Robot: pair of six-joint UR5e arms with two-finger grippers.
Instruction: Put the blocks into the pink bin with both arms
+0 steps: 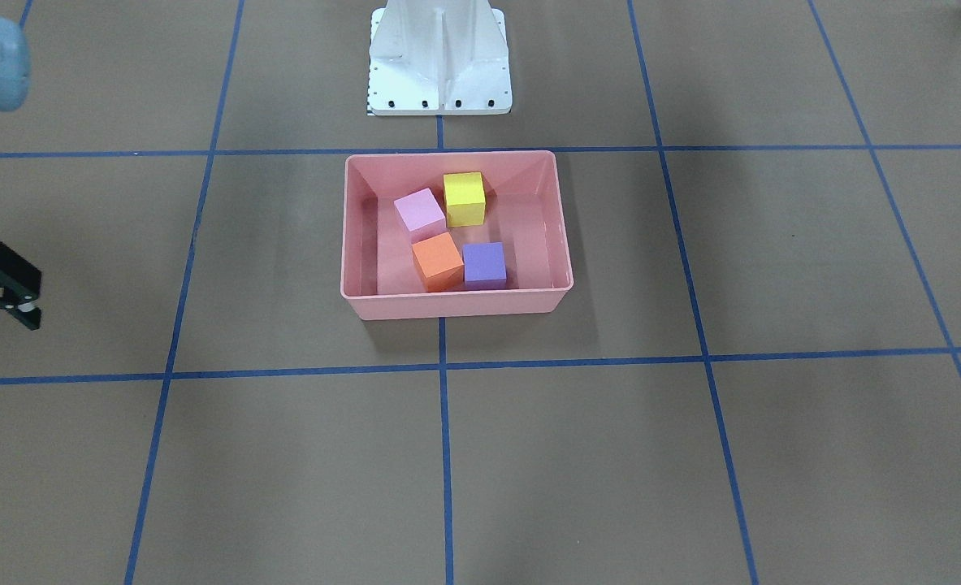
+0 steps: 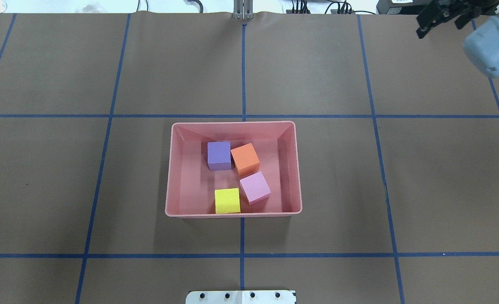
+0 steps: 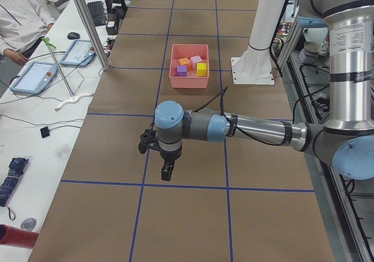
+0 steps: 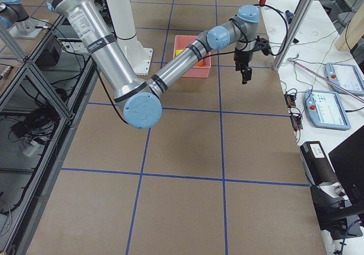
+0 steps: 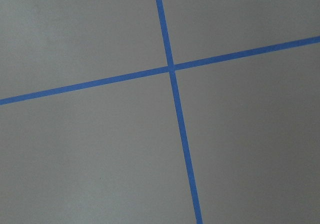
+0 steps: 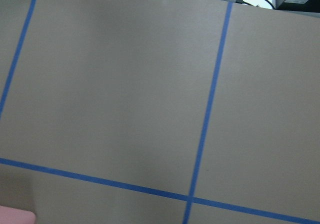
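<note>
Overhead exterior view: read from left to right, the brown table (image 2: 63,169) is crossed by blue tape lines (image 2: 106,126), and the pink bin (image 2: 287,169) is set near its middle, just ahead of the white base stand (image 2: 241,297). All four blocks are found inside the bin, resting on its floor. The purple block (image 2: 219,155) is placed furthest left, with the orange block (image 2: 245,158) pressed up beside it. The yellow block (image 2: 227,201) is seated against the wall nearest the robot, and the light pink block (image 2: 254,188) is turned at an angle between the yellow and orange ones, close to both. None is stacked on another.

At the far right corner the right pincer (image 2: 439,24) is held well apart from the bin. Its fingers appear spread, and nothing is carried between them. The left pincer (image 3: 158,159) is shown only in the exterior left view, above the table and well away from the bin. Whether it is released or clenched cannot be told from there. Only tape and bare surface are shown by both wrist cameras, apart from a sliver of pink at the corner of the right one and the cables and dark box beyond the table's edge at its top.

The task is judged to be finished: every block has been delivered, and no further pick appears to be needed.
</note>
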